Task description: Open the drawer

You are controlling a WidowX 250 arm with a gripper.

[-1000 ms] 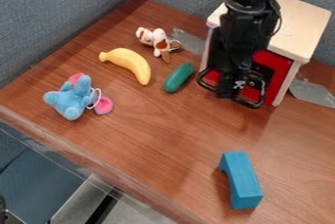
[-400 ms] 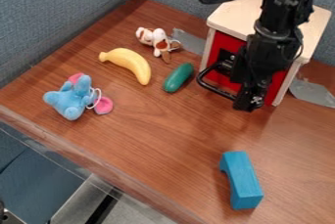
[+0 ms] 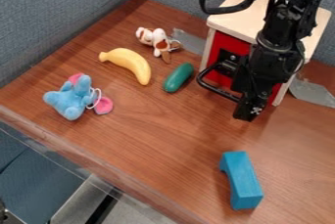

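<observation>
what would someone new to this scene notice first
Probably the bright red drawer front of the wooden box at the upper right, with the black arm in front of it. Next, the yellow banana left of centre and the blue block at the lower right.

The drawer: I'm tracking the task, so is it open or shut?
Shut, by the look of it: the red drawer front sits within the box's wooden frame, with the black handle jutting out.
</observation>
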